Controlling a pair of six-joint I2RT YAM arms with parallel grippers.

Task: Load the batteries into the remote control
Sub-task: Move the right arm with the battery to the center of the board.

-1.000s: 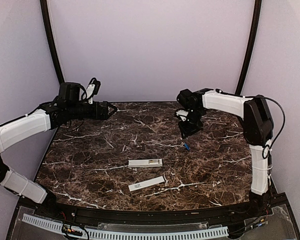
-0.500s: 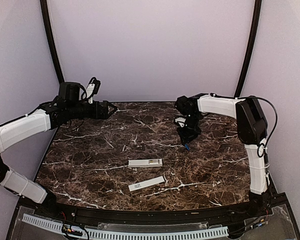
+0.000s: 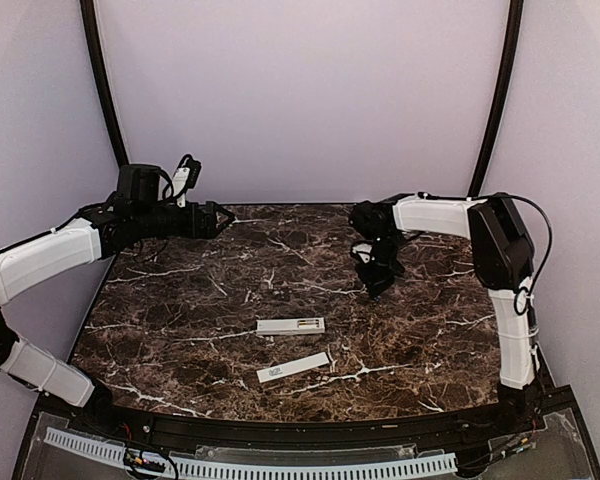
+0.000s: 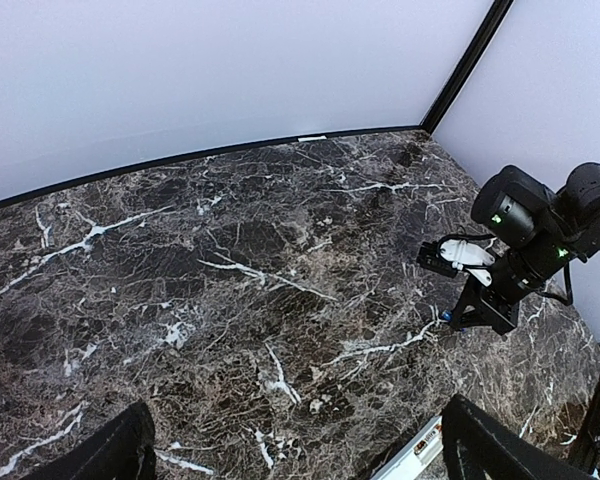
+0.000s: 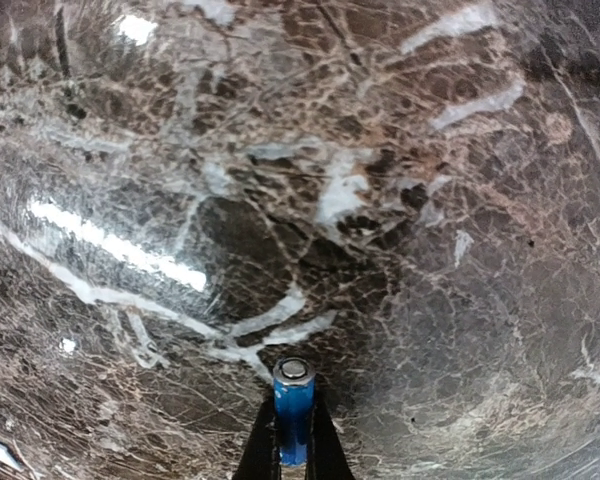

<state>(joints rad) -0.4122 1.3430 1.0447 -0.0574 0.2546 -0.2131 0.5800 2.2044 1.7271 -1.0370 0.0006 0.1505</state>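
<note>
Right gripper (image 5: 293,452) clamped on battery (image 5: 293,398), beyond remote control (image 3: 291,326); lift straight, hold level. Left gripper (image 3: 218,219) wide, empty.

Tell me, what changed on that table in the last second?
The right tool lowered toward the table and closed on the blue battery, now pinched in it. The left tool stayed open and raised; the remote control and white strip did not move.

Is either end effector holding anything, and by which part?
The right end effector is shut on a blue battery, pinching the sides of its barrel; the metal-capped end pokes out ahead. The left end effector is open, holding nothing.
</note>
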